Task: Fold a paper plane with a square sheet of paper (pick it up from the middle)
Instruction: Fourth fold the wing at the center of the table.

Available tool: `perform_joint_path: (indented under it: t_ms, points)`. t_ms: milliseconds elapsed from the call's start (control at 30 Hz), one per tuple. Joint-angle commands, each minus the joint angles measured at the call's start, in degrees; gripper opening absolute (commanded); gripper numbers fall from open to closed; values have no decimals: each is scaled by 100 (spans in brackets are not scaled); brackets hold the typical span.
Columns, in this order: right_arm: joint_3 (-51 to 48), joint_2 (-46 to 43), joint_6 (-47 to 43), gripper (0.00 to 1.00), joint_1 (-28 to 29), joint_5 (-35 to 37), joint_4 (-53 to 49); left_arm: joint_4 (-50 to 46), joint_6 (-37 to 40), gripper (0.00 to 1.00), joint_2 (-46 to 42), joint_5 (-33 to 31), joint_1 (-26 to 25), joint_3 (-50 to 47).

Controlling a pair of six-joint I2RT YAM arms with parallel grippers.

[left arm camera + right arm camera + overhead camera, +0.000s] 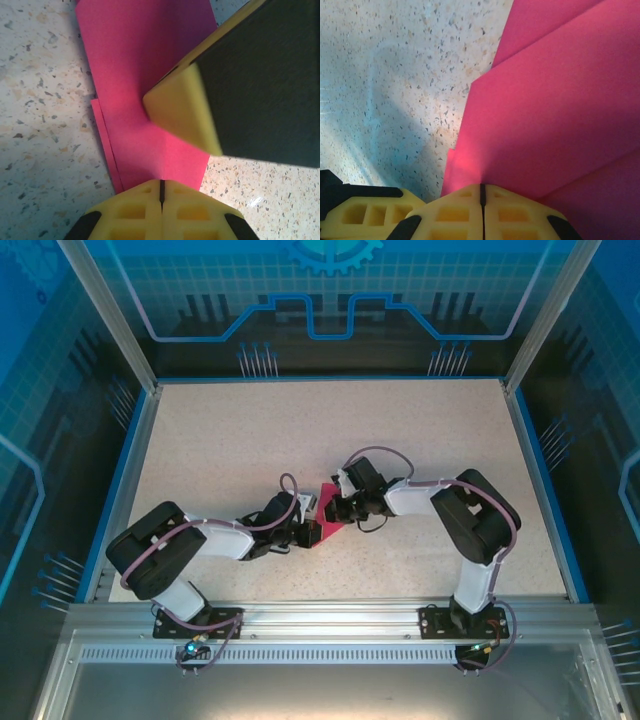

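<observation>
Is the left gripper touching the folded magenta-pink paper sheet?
Touching. Left wrist view: the left gripper, shut, rests its tips on the folded magenta-pink paper sheet, with no gap visible.

Robot lab cell, aluminium frame point(330, 615), blue circuit-print panels point(330, 300), speckled table point(250, 430)

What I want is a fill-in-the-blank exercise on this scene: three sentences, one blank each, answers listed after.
1. The partly folded sheet of paper lying on the speckled table is ____ in colour.
2. The left gripper touches the paper's edge with its jaws ____.
3. The right gripper, also at the paper, has fingers made of ____ material.

Missing words: pink; shut; yellow
</observation>
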Motion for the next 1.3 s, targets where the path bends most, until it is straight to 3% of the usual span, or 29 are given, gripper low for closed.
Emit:
perform_joint_path:
  t_ms: [0,300,633,1267]
  points:
    - [181,181,58,4,75,-303,263,-712,-101,0,238,263,-40,-263]
    - [402,385,-38,4,-252,206,-130,-848,-50,0,197,332,-40,-274]
    - [805,796,-190,4,-995,204,-186,-960,29,0,156,434,-38,-304]
    - [1837,1283,86,4,-1869,606,-757,-963,31,0,159,514,-38,-283]
